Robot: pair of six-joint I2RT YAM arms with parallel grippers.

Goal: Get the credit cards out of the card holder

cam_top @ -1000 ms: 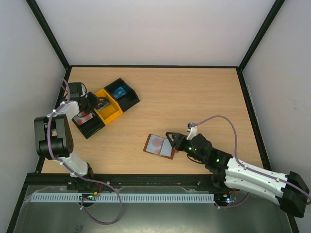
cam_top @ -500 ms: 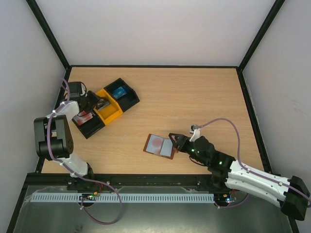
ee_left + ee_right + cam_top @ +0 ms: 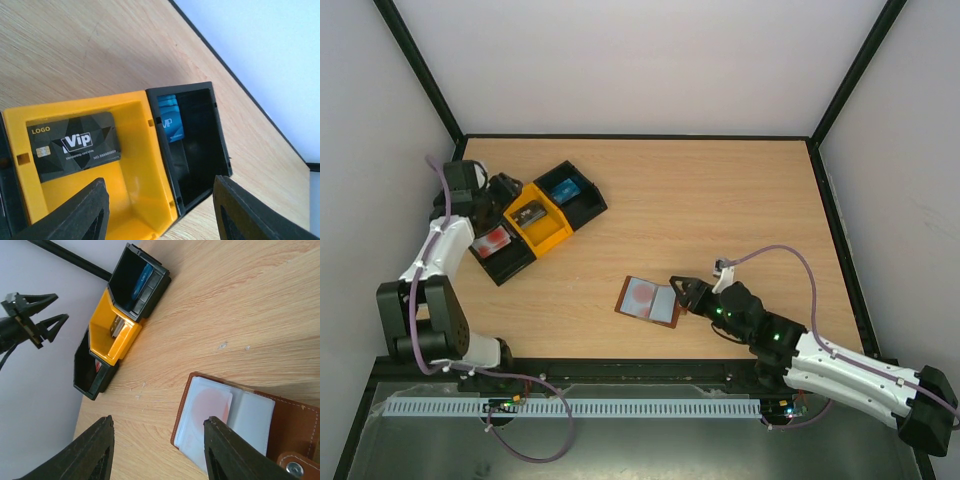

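The card holder (image 3: 650, 298) lies open and flat on the tabletop (image 3: 720, 200), towards the front. Its long axis runs left to right across the top view, with the right end slightly nearer the arms. A pale card with a round red patch (image 3: 206, 412) shows in its left pocket. The right fingers (image 3: 95, 455) are spread at the holder's right half; I cannot tell whether they touch it. Well apart, at the far left, the dark card (image 3: 75, 145) lies flat in the yellow tray (image 3: 135, 170), and the blue card (image 3: 170, 120) leans in the black tray (image 3: 200, 140) touching it. The left fingers (image 3: 85, 215) are spread wide above the yellow tray, holding nothing.
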